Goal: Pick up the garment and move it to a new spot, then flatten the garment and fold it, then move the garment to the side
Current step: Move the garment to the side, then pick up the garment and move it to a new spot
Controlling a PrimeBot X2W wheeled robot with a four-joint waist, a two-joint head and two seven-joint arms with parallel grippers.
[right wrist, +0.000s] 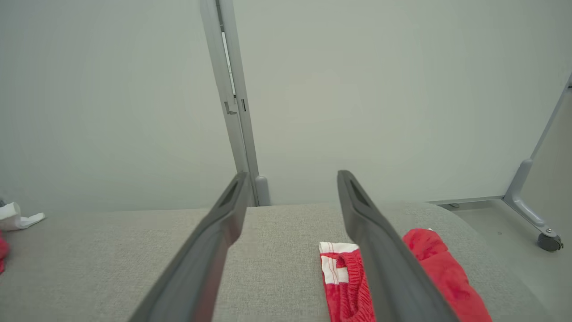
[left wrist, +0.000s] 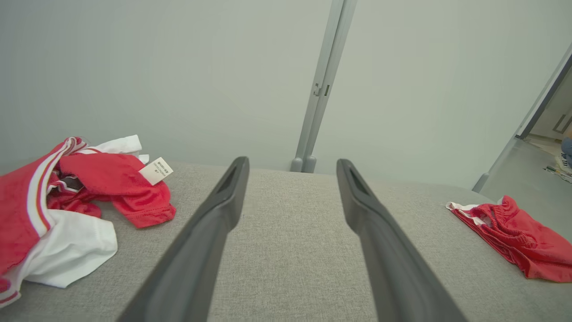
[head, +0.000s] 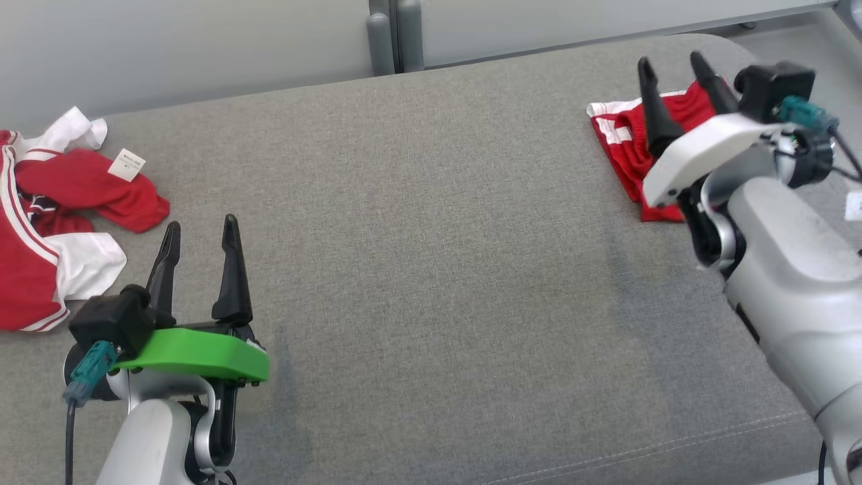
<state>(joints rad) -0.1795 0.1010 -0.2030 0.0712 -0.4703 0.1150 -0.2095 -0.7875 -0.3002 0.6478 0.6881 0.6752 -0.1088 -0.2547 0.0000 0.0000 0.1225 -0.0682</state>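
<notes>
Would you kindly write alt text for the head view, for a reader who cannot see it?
A grey fabric surface lies before the robot, with a crumpled red-and-white garment pile at its left edge and a folded red garment at far right. The left claw is open beside the pile; the right claw is open over the folded garment.

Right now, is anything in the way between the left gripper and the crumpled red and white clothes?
No, nothing I can see. The left gripper is open, and the crumpled red and white clothes lie to its left with just bare grey cushion between. The folded red shorts are far off, by the right gripper.
</notes>
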